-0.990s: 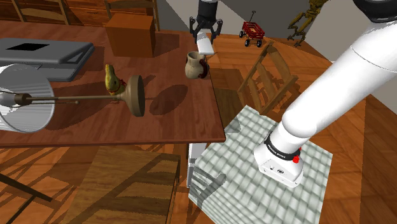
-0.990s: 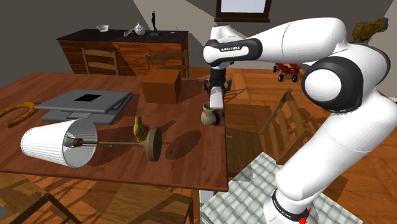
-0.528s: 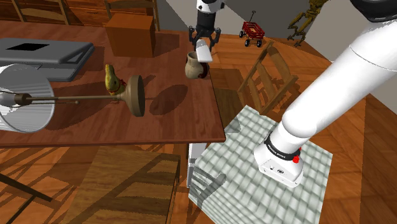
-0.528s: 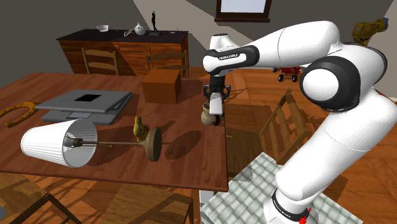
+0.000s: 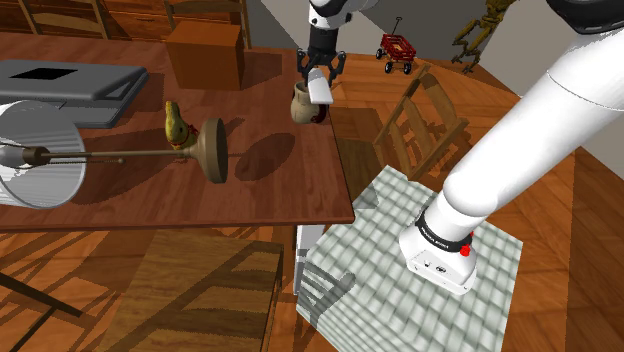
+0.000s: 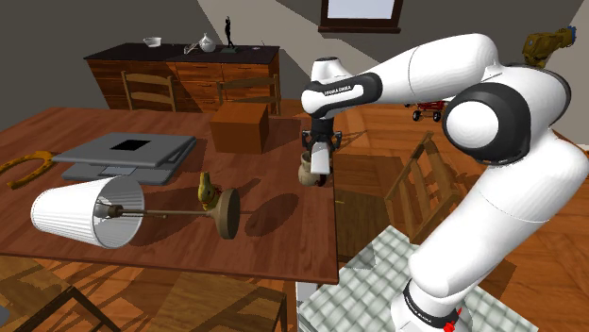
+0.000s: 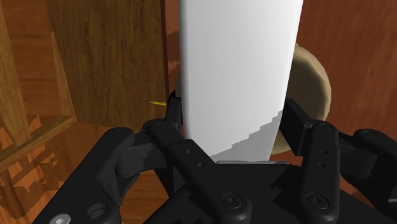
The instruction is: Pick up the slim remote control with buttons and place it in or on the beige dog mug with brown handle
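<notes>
My black gripper [image 5: 320, 74] is shut on a plain white slim remote [image 5: 321, 91], which hangs down from the fingers. The remote's lower end is right over the beige mug [image 5: 304, 105] near the table's far right edge; I cannot tell whether it touches the rim. In the second exterior view the gripper [image 6: 319, 149] holds the remote [image 6: 322, 164] just above the mug [image 6: 308, 173]. In the wrist view the white remote [image 7: 236, 70] stands clasped between the black fingers [image 7: 172, 114], with the mug's beige rim [image 7: 315, 77] behind it.
A toppled lamp lies across the table, its white shade [image 5: 40, 155] at the shoulder view's left and its base [image 5: 211, 148] mid-table. A small figurine [image 5: 177, 124], a grey flat device [image 5: 70, 82] and a wooden box [image 5: 205, 55] also stand there. A chair [image 5: 420, 120] sits beside the table.
The gripper has carried the remote down, from higher above the mug to directly over its mouth.
</notes>
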You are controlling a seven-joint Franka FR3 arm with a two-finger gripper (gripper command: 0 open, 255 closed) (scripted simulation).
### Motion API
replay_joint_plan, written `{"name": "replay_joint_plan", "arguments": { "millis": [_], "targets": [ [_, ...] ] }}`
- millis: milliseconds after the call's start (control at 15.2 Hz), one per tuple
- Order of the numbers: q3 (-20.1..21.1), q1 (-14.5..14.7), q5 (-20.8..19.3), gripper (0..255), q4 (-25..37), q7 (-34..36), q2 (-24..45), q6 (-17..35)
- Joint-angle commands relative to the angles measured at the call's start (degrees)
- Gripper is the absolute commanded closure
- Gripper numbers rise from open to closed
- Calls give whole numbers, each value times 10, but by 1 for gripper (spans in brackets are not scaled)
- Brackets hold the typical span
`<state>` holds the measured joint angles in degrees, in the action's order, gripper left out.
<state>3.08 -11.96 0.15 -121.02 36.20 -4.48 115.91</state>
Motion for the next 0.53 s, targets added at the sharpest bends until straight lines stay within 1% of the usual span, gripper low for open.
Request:
{"name": "replay_joint_plan", "arguments": {
  "millis": [0,66,132,462],
  "targets": [
    [0,0,0,255,0,0,0,0],
    [0,0,0,255,0,0,0,0],
    [0,0,0,0,0,0,0,0],
    [0,0,0,0,0,0,0,0]
  ]
}}
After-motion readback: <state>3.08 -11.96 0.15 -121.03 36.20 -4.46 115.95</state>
